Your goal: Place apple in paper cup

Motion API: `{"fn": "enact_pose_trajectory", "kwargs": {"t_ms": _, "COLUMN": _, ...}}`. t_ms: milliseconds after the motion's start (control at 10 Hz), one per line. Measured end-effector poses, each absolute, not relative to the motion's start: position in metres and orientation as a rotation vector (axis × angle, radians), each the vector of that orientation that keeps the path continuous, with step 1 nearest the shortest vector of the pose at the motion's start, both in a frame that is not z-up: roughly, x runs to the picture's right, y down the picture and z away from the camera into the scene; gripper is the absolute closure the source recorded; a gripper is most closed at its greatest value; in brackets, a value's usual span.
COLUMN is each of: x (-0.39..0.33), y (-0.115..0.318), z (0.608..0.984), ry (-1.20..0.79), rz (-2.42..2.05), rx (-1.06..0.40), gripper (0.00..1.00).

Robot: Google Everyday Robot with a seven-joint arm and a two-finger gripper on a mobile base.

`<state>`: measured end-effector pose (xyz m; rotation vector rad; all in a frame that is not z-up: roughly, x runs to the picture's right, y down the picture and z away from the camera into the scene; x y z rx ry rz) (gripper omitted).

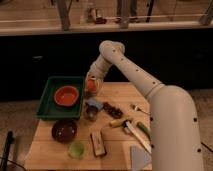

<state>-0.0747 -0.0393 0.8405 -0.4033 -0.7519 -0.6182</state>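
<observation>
My gripper [91, 86] hangs over the back of the wooden table [45, 150], just right of the green tray. It is shut on the apple [90, 86], a small orange-red fruit that shows between the fingers and is held above the table. Directly below it stands a pale cup-like thing [93, 103] that looks like the paper cup, with a small grey metal cup [90, 114] in front of it. The apple is above the pale cup and not in it.
The green tray [48, 109] holds an orange bowl [67, 95]. A dark bowl [64, 130], a translucent green cup [76, 149], a dark block [98, 143], grapes [112, 109], a banana [120, 121], cutlery [136, 136] and a napkin [140, 156] lie on the table.
</observation>
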Motion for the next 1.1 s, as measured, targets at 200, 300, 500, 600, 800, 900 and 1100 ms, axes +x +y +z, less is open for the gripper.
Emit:
{"fn": "enact_pose_trajectory", "kwargs": {"t_ms": 200, "x": -0.07, "y": -0.045, "z": 0.849, "ry": -0.741, "rz": -0.613, "rx": -0.382, "gripper": 0.99}}
{"fn": "enact_pose_trajectory", "kwargs": {"t_ms": 300, "x": -0.071, "y": -0.047, "z": 0.853, "ry": -0.736, "rz": -0.615, "rx": -0.371, "gripper": 0.99}}
{"fn": "enact_pose_trajectory", "kwargs": {"t_ms": 500, "x": -0.073, "y": -0.051, "z": 0.86, "ry": -0.728, "rz": -0.618, "rx": -0.355, "gripper": 0.99}}
{"fn": "enact_pose_trajectory", "kwargs": {"t_ms": 600, "x": -0.074, "y": -0.052, "z": 0.863, "ry": -0.726, "rz": -0.616, "rx": -0.346, "gripper": 0.99}}
{"fn": "enact_pose_trajectory", "kwargs": {"t_ms": 800, "x": -0.075, "y": -0.057, "z": 0.871, "ry": -0.715, "rz": -0.61, "rx": -0.317, "gripper": 0.99}}
{"fn": "enact_pose_trajectory", "kwargs": {"t_ms": 900, "x": -0.076, "y": -0.059, "z": 0.874, "ry": -0.71, "rz": -0.606, "rx": -0.305, "gripper": 0.99}}
{"fn": "enact_pose_trajectory", "kwargs": {"t_ms": 1100, "x": -0.078, "y": -0.067, "z": 0.883, "ry": -0.696, "rz": -0.588, "rx": -0.28, "gripper": 0.99}}
